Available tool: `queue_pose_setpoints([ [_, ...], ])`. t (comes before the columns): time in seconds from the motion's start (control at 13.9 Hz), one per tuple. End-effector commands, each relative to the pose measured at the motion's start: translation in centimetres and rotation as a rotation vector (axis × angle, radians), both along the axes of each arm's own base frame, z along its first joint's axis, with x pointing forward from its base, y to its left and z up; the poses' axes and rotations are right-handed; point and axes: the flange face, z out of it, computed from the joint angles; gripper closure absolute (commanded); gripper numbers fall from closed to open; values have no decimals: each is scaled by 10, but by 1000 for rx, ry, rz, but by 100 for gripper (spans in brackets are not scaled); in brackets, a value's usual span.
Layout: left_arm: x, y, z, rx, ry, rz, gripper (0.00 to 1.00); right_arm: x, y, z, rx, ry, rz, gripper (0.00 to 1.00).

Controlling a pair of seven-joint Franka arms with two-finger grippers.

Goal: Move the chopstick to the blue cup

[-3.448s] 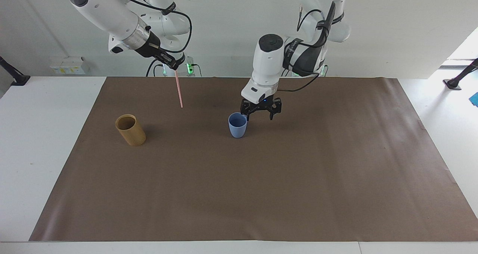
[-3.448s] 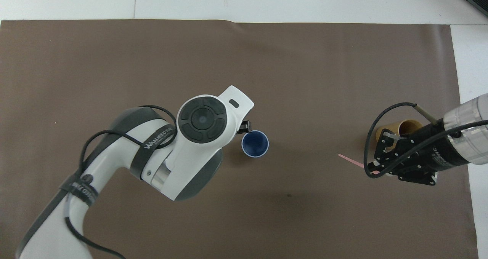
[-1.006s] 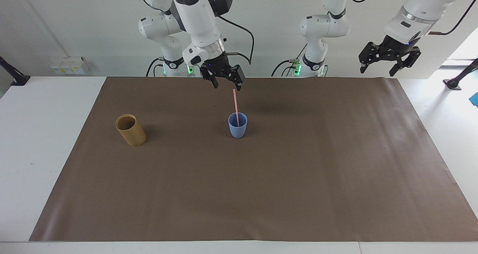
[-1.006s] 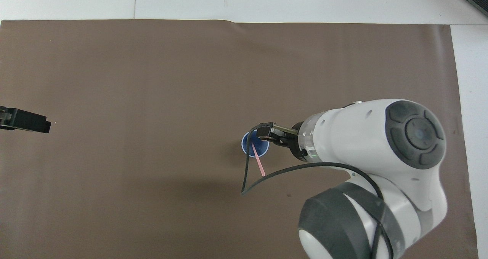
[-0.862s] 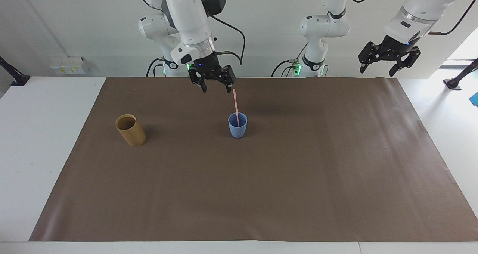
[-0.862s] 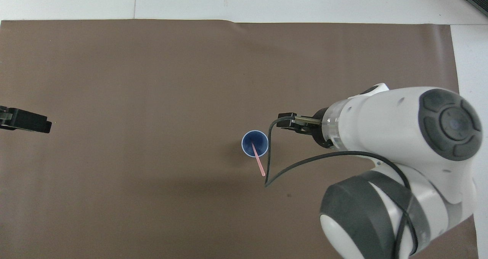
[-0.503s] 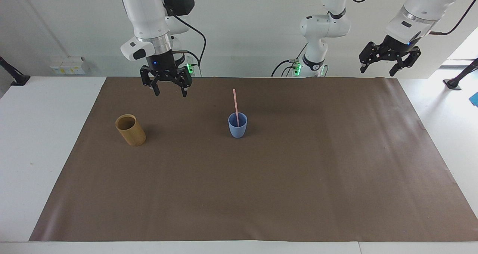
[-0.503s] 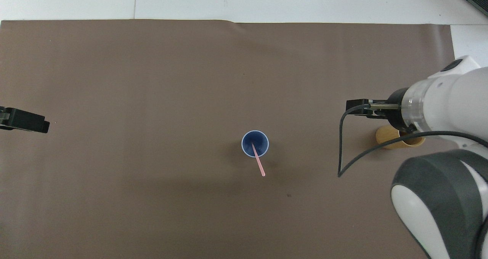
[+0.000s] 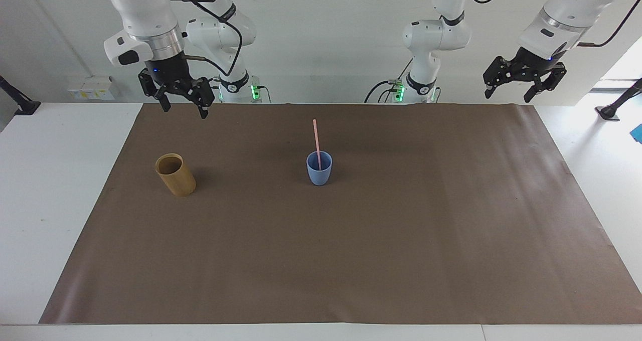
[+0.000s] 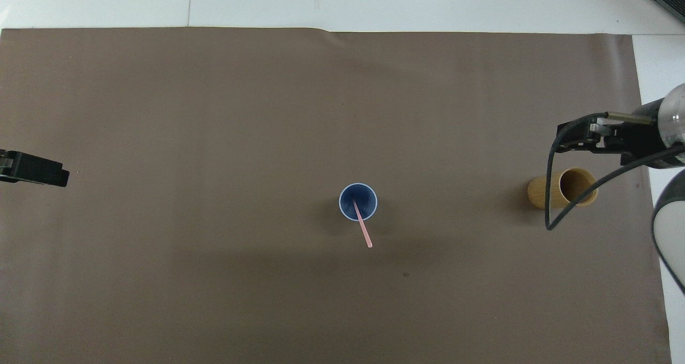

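The light-blue cup (image 9: 319, 168) (image 10: 358, 202) stands upright in the middle of the brown mat. The pale-pink chopstick (image 9: 316, 140) (image 10: 362, 225) stands in it, leaning against the rim on the side nearer the robots, its upper half sticking out. My right gripper (image 9: 183, 104) (image 10: 583, 139) hangs open and empty, high over the mat's edge at the right arm's end, above the tan cup. My left gripper (image 9: 521, 86) (image 10: 32, 171) waits open and empty, raised over the left arm's end of the table.
A tan bamboo-coloured cup (image 9: 175, 174) (image 10: 563, 188) stands empty toward the right arm's end of the mat. The brown mat (image 9: 351, 261) covers most of the white table. The right arm's black cable (image 10: 551, 203) dangles over the tan cup.
The right gripper has swung away from over the blue cup toward the right arm's end and risen. The chopstick stays standing in the blue cup. The left arm has moved away from the blue cup and risen.
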Motion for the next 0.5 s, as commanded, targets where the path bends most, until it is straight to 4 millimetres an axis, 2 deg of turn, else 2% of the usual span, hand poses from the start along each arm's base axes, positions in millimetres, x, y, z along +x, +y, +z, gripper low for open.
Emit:
queue_pose_setpoints([
  [0.0,-7,1,3,-1,-2,8,0,7,-18,-1,31,17,-17,0],
  [0.22,-7,2,3,-1,-2,9,0,7,-31,-1,34,18,-31,0],
  [0.29,-7,2,3,-1,-2,9,0,8,-43,0,34,12,-54,0],
  [0.43,-7,1,3,-1,-2,8,0,14,-46,2,33,-26,-57,0],
])
